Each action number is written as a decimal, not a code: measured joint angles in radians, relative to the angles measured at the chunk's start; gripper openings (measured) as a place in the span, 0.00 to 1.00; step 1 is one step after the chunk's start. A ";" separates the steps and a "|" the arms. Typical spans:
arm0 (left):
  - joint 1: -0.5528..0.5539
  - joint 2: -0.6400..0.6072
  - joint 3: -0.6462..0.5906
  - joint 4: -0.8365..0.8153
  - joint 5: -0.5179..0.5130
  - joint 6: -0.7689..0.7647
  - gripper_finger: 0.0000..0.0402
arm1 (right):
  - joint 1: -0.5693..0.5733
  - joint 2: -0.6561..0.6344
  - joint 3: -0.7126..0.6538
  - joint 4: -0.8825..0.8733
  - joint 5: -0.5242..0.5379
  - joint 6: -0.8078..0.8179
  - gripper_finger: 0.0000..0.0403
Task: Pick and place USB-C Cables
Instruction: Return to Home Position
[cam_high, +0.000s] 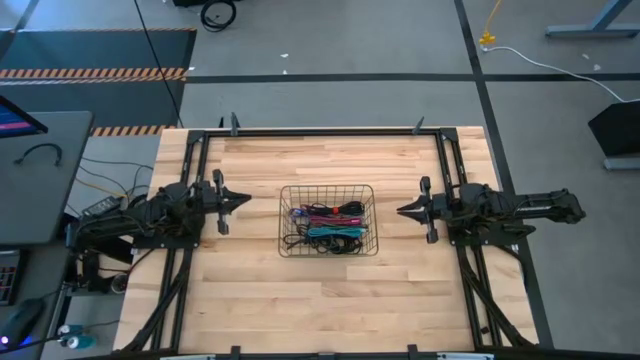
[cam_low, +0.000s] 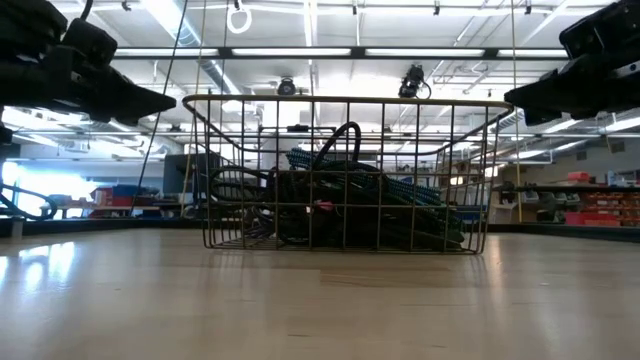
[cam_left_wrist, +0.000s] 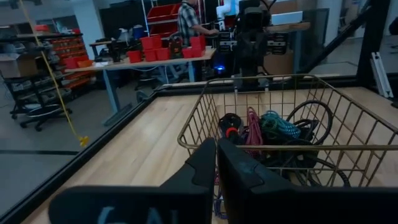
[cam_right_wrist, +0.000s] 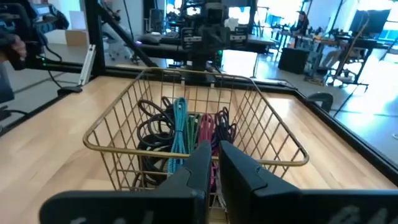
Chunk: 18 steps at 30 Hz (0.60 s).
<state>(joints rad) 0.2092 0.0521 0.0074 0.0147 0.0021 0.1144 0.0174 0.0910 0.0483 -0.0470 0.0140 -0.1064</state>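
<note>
Lying heaped inside the wire basket (cam_high: 327, 187), the USB-C cables (cam_high: 328, 228) are seen as one tangle of black, magenta, purple and teal strands, all contained by the mesh walls. The basket is set upright near the middle of the wooden table (cam_high: 330, 300), between the two arms. The left gripper (cam_high: 245, 203) is held on the basket's left side, apart from it and aimed at it. Its fingers are drawn together to a narrow point and nothing is clamped between them. The right gripper (cam_high: 400, 210) is placed the same way on the opposite side, a little nearer to the mesh, and its claw is likewise pinched narrow and empty. In each wrist view only a thin slit is seen between that arm's own two fingers, with the basket's rim just beyond the tips and the other arm facing from the far side. In the low view both grippers are shown hanging above the tabletop at about the height of the rim, touching neither the basket nor the wood. In the same view a black loop is seen rising out of the heap, below the rim. A person is glimpsed at a bench in the room beyond.
</note>
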 joint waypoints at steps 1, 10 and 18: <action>0.000 0.000 0.000 0.000 0.000 0.001 0.06 | 0.000 0.000 0.000 0.002 -0.006 -0.001 0.10; 0.000 -0.001 -0.001 0.086 0.004 0.001 0.06 | 0.000 0.000 0.000 0.009 -0.014 0.033 0.10; 0.000 0.000 -0.001 0.098 0.004 0.002 0.06 | 0.000 0.000 0.000 0.009 -0.015 0.033 0.10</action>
<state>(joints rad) 0.2092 0.0517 0.0063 0.1130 0.0059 0.1162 0.0174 0.0910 0.0483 -0.0383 -0.0006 -0.0738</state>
